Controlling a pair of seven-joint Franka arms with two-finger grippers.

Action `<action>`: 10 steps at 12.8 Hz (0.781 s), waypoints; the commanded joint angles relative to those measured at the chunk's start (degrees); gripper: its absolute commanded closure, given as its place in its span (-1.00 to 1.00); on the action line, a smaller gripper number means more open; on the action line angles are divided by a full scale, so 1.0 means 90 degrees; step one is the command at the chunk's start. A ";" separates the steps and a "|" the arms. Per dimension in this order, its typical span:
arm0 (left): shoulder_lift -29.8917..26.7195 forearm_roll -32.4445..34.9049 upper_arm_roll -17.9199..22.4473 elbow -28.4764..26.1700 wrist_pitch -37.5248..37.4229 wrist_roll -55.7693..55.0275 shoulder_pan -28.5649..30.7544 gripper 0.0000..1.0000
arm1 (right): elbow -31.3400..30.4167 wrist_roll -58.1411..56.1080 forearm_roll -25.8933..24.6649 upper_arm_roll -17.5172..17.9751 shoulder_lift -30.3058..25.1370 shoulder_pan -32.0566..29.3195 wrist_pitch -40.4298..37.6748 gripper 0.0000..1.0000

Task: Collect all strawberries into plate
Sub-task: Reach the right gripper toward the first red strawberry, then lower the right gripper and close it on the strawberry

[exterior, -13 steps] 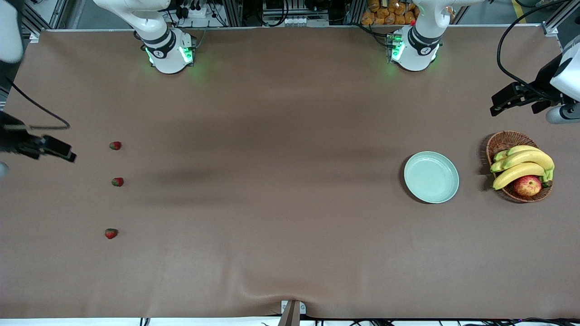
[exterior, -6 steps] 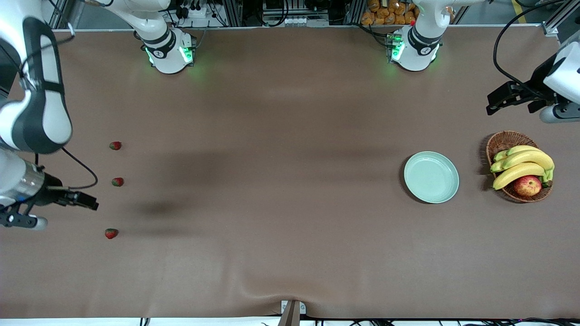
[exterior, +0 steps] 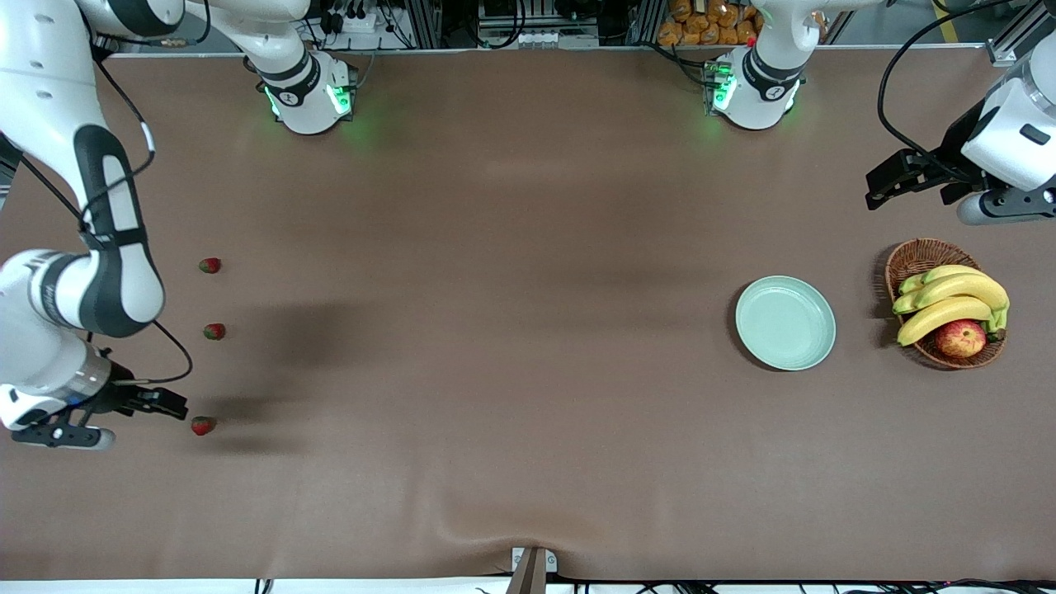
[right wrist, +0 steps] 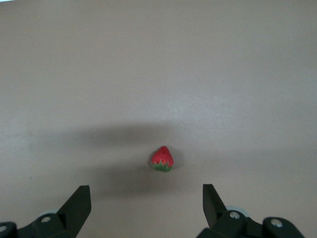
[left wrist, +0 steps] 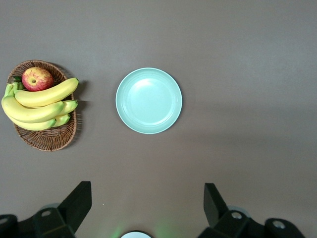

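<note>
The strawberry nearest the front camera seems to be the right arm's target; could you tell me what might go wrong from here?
1. That strawberry is tiny against the open right end effector, so the fingers may nudge it away instead of closing on it.
2. The plate lies toward the left arm's end of the table, so a weakly held berry could drop on the long carry.
3. The left end effector, open, hangs near the basket.

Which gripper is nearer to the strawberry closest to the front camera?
Right. The right gripper hangs open just beside that strawberry, at the right arm's end of the table. The left gripper, open, waits near the basket, far away.
</note>
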 commanded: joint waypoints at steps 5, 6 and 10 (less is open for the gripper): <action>0.0102 0.0140 -0.0191 0.0131 -0.0040 -0.0109 -0.0065 -1.00 | 0.0324 -0.0164 0.0106 0.0063 0.0854 -0.0042 0.0630 -0.56; 0.0102 0.0140 -0.0191 0.0131 -0.0040 -0.0118 -0.0065 -1.00 | 0.0314 -0.0164 0.0115 0.0063 0.0893 -0.0051 0.0630 -0.52; 0.0102 0.0130 -0.0191 0.0121 -0.0021 -0.0138 -0.0065 -1.00 | 0.0314 -0.0164 0.0057 0.0063 0.1030 -0.0032 0.0591 -0.46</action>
